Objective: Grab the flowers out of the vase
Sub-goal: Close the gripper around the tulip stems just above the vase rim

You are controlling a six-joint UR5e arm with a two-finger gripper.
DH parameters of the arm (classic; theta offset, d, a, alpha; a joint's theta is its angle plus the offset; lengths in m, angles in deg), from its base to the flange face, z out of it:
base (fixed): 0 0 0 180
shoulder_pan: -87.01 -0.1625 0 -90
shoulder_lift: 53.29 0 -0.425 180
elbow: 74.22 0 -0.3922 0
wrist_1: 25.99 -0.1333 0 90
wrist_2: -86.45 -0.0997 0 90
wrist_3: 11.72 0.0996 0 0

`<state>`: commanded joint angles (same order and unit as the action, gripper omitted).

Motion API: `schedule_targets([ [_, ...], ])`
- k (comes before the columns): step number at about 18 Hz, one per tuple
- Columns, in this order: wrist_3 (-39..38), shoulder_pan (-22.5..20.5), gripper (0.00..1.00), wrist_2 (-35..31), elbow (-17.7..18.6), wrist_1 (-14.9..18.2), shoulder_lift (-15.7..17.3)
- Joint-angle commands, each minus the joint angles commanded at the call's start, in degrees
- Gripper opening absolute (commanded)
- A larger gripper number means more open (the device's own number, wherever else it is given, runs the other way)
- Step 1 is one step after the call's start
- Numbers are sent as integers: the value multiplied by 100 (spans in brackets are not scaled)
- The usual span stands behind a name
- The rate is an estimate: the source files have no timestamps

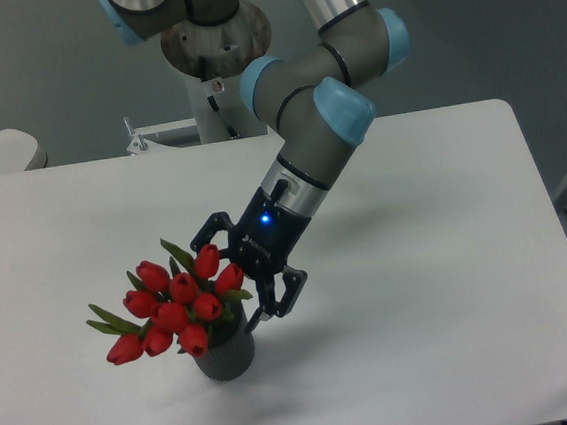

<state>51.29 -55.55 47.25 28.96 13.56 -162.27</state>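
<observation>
Entry: end effector (228,283) at the tulip bunch, grasp not yet made.

Tulips (177,301): red buds with narrow green leaves, standing in the ribbed dark grey vase (226,351) on the white worktop (441,288), front-left area. End effector: fingers spread, nothing held; one finger by the uppermost right buds, the other beside the vase rim on the bunch's right flank. Contact with the buds cannot be told. Handling note: the buds look soft, so the likely sound grasp is lower, around the bundled stems above the rim, with a gentle squeeze. A straight upward lift should spare the light vase from tipping. Arm base (215,48): behind the worktop.
</observation>
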Motion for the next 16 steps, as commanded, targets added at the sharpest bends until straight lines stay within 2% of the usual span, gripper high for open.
schedule_targets([
  [11,9,44,100,9,26,-9,0],
  [13,0,44,93,17,26,-9,9],
  [16,-26,44,88,18,9,-18,9],
])
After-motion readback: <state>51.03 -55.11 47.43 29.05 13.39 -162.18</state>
